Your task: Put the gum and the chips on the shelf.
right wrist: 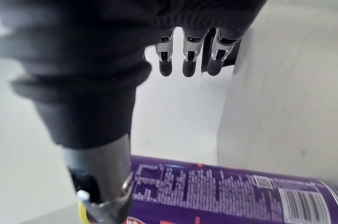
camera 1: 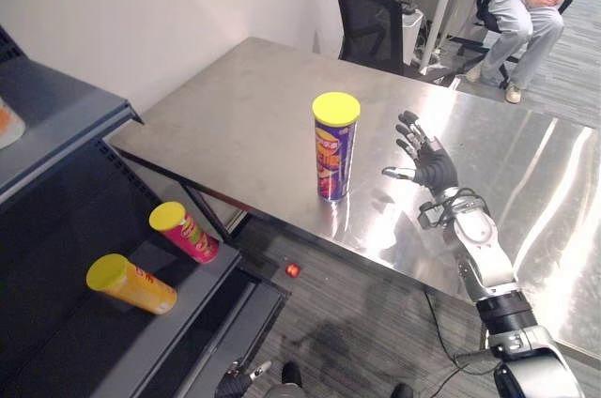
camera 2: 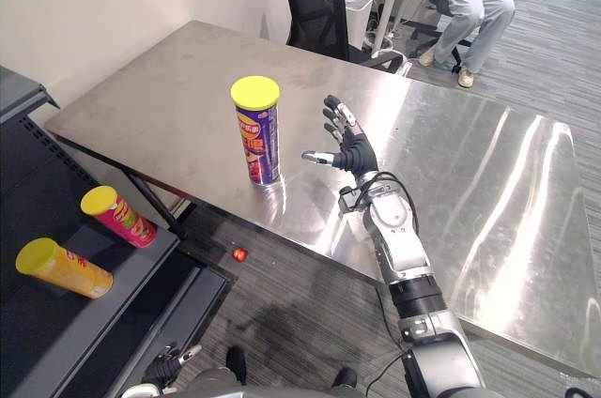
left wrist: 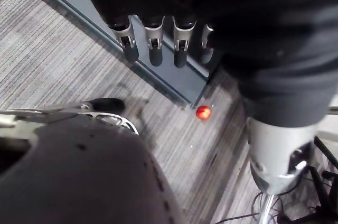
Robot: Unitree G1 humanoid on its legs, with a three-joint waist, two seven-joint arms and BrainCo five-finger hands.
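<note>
You're looking at the purple chips can [camera 1: 334, 149] standing upright near the front edge of the worktop [camera 1: 235, 107]. Your right hand [camera 1: 427, 163] is hovering at its 3 o'clock, apart from it, fingers [camera 1: 408, 130] spread and released. Your left hand [left wrist: 156, 55] is hanging over the floor, fingers relaxed, holding nothing. At the purple can's 8 o'clock, a pink can [camera 1: 185, 231] and an orange can [camera 1: 131, 284] are standing on the shelf [camera 1: 66, 351].

The scene is lit brightly but unevenly. Pale glare streaks are seen on the table [camera 1: 554, 182] at the right, while the shelf [camera 1: 66, 342] at the left is left dim.
</note>
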